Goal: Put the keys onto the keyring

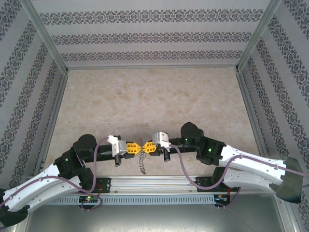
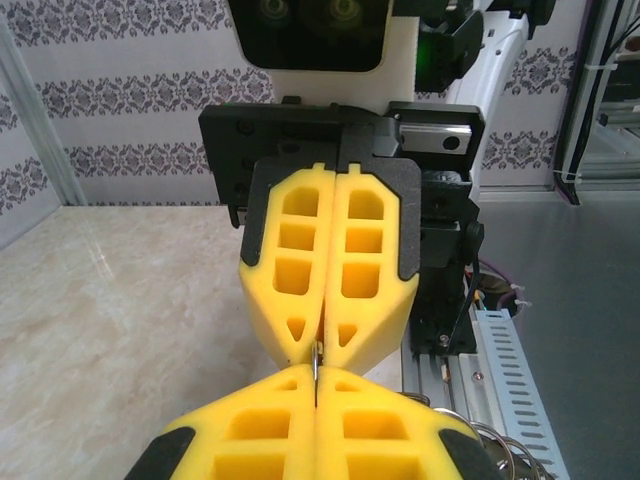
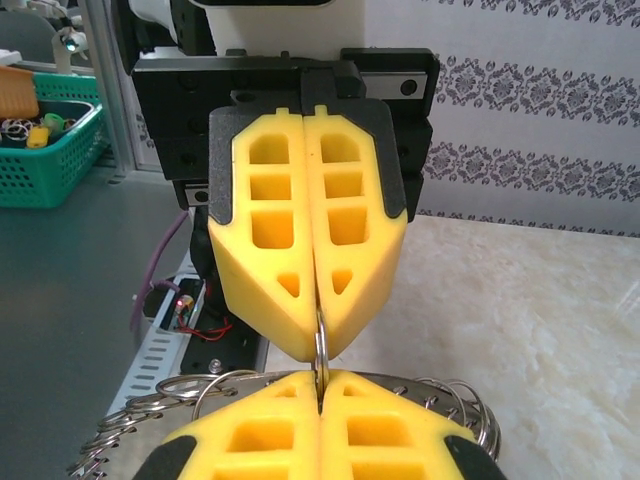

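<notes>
1. The left pincer [image 1: 136,147] and the right pincer [image 1: 146,147] meet tip to tip over the near part of the counter [image 1: 154,96], midway between the two arms
2. The left pincer's yellow fingers [image 3: 265,250] are pressed flat together, nipping a thin bit of wire at their very tips
3. The right pincer's fingers [image 2: 290,250] are likewise pressed together, and the same thin wire runs straight into their seam
4. That wire belongs to the keyring [image 1: 141,164], which dangles as a dark tangle just below the meeting point, above the counter's near edge
5. From the right wrist, its small wire loops fan out on both sides behind the right pincer's tips
6. A green basket [image 3: 50,150] stands off the counter, well apart from the pincers
</notes>
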Robot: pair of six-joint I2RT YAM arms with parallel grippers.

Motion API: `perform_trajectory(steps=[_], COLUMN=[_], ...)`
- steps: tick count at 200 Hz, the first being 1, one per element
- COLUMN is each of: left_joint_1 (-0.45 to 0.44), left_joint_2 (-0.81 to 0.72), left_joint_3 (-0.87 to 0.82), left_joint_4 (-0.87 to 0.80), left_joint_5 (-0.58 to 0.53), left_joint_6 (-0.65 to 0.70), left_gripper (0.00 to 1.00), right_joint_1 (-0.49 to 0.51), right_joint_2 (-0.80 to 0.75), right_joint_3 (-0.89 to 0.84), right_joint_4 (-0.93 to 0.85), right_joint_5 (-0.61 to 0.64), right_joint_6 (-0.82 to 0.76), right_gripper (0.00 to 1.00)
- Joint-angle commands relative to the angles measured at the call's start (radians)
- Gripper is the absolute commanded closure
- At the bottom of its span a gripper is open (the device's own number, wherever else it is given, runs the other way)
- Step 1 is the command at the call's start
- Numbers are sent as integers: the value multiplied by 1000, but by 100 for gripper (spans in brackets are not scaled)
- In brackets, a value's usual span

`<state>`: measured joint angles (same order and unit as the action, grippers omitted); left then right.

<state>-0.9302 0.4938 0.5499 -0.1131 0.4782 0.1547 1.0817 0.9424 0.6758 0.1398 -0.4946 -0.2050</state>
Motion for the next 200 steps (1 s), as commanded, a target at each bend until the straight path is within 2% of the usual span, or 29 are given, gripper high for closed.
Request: perform_trajectory(steps=[1,25,48,83,99,115,134,155,181,200], left_joint_1=[-12,-16,-24,-25,-25,-27,-28,-29,-28,-28], left_joint_2=[28,102,165,227,240,241,201,123,72,61], left_joint_3=[87,172,231,259,251,237,197,116,47,8], left_joint_4=[-113,-285,-383,-400,-369,-328,-252,-93,65,153], left_joint_5=[-89,-147,-192,-188,-171,-148,-133,-93,-45,-6], left_joint_6=[42,75,110,139,140,127,94,32,-22,-51], left_gripper=[96,84,83,82,83,100,100,100,100,100], right_joint_1=[-3,-3,-4,-1,10,17,21,21,19,20], right_joint_2=[-24,-4,34,109,127,136,111,67,26,10], right_joint_3=[66,144,228,329,345,354,331,289,235,207], right_joint_4=[-88,-259,-394,-529,-544,-559,-546,-487,-420,-385], right_joint_5=[51,90,99,96,105,111,105,91,62,51], right_joint_6=[-55,-127,-183,-221,-220,-219,-215,-187,-148,-126], right_gripper=[100,100,100,100,100,100,100,100,89,85])
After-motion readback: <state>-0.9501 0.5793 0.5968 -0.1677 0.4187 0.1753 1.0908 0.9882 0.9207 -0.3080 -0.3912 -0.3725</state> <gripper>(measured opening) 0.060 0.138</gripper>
